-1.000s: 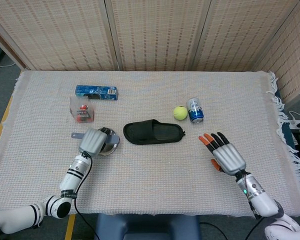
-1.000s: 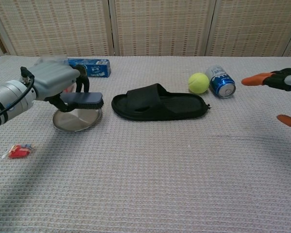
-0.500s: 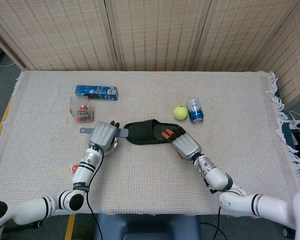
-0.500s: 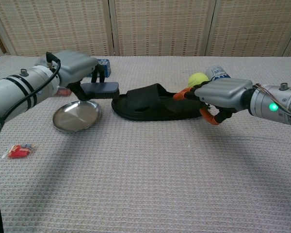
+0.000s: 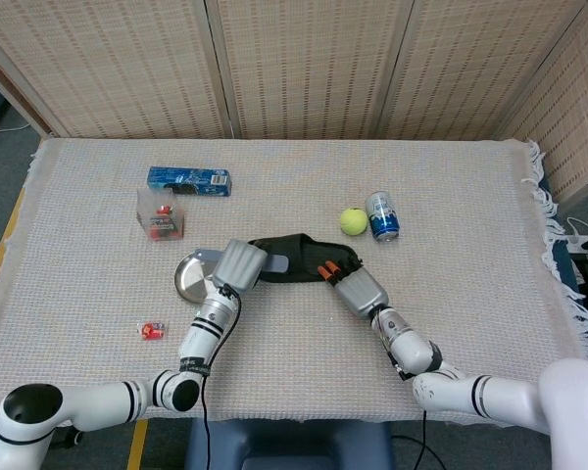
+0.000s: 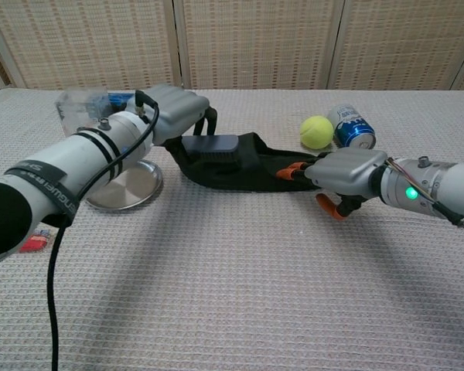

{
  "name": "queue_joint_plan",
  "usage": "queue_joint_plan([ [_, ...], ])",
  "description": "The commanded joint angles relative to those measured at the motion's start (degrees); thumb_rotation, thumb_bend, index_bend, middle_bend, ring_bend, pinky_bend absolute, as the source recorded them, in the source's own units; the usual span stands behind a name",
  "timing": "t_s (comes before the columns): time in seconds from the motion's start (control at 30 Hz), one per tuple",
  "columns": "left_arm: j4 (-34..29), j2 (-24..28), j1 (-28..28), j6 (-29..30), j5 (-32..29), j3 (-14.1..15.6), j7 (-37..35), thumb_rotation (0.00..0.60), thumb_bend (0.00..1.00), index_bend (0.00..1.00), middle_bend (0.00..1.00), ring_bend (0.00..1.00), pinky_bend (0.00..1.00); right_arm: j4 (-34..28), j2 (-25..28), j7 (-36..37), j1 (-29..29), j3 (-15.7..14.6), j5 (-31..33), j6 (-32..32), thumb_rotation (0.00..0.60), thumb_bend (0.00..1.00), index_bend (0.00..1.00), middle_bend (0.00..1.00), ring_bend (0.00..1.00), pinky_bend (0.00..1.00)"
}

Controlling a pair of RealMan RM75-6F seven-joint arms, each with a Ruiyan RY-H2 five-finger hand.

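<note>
At table centre, left robot hand (image 6: 178, 108) gripped a dark brush (image 6: 209, 147) over the black slipper (image 5: 299, 257), right robot hand (image 6: 342, 171) holding the slipper's right end.

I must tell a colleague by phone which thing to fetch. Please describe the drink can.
On the cloth-covered table, look toward the far right part. The drink can lies on its side beside a yellow-green tennis ball; it alone is a blue-and-white cylinder with a metal top.

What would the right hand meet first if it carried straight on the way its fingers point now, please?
Most likely the black slipper: the right hand points left across the table, its orange fingertips already at the slipper's near end, seemingly touching it.
</note>
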Motion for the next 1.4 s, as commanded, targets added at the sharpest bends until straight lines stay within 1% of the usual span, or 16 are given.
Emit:
queue_joint_plan([
  [0.03, 2.5, -2.1, -1.1, 0.5, 0.1, -0.3, -0.8, 0.6, 0.41, 0.41, 0.46, 0.86, 1.0, -0.6, 0.5, 0.3, 0.4, -0.7, 0.2, 0.4, 0.6, 0.75, 0.0, 0.0, 0.0, 0.0],
  [0.13, 5.1, -3.6, -1.6, 0.8, 0.7, 0.0, -1.5, 0.6, 0.41, 0.4, 0.45, 0.86, 1.0, -1.2, 0.9, 0.6, 0.7, -1.4, 0.3, 0.7, 0.6, 0.75, 0.0, 0.0, 0.0, 0.0],
  [0.3, 9.7, -5.9, -1.8, 1.9, 3.3, 1.4, -3.1, 0.6, 0.41, 0.4, 0.44, 0.86, 1.0, -1.5, 1.4, 1.6, 1.1, -2.2, 0.4, 1.2, 0.6, 0.75, 0.0, 0.0, 0.0, 0.0],
  [0.43, 11.0, -6.3, -1.9, 2.0, 4.0, 1.8, -3.2, 0.6, 0.41, 0.4, 0.44, 0.86, 1.0, -1.5, 1.5, 1.9, 1.3, -2.4, 0.6, 1.2, 0.6, 0.75, 0.0, 0.0, 0.0, 0.0],
  [0.57, 13.7, -6.5, -1.5, 2.5, 4.9, 2.8, -2.3, 0.6, 0.41, 0.41, 0.46, 0.86, 1.0, -1.6, 1.8, 2.5, 1.6, -3.0, 0.6, 1.4, 0.6, 0.75, 0.0, 0.0, 0.0, 0.0],
  [0.7, 16.8, -7.4, -1.2, 3.9, 5.6, 3.7, 0.5, 0.6, 0.41, 0.41, 0.47, 0.86, 1.0, -1.8, 2.2, 2.9, 1.8, -3.8, 0.7, 1.6, 0.6, 0.75, 0.0, 0.0, 0.0, 0.0],
  [0.83, 16.6, -8.0, -1.1, 3.8, 6.0, 3.4, 0.1, 0.6, 0.41, 0.41, 0.47, 0.86, 1.0, -1.9, 2.3, 2.8, 2.1, -4.5, 1.3, 1.7, 0.6, 0.75, 0.0, 0.0, 0.0, 0.0],
  [1.1, 13.2, -9.2, -1.5, 4.9, 8.6, 2.7, -2.1, 0.6, 0.41, 0.41, 0.47, 0.85, 1.0, -2.7, 2.6, 2.8, 2.9, -5.0, 2.2, 2.3, 0.6, 0.75, 0.0, 0.0, 0.0, 0.0],
  [1.23, 14.2, -10.3, -1.5, 4.8, 8.9, 2.5, -2.9, 0.6, 0.41, 0.4, 0.46, 0.84, 1.0, -3.4, 2.9, 3.0, 3.0, -5.4, 2.2, 2.7, 0.6, 0.75, 0.0, 0.0, 0.0, 0.0],
  [1.4, 17.1, -11.6, -1.2, 4.4, 8.9, 2.3, -3.7, 0.6, 0.41, 0.4, 0.45, 0.83, 1.0, -3.3, 3.0, 3.1, 3.3, -5.8, 2.6, 2.9, 0.6, 0.75, 0.0, 0.0, 0.0, 0.0],
])
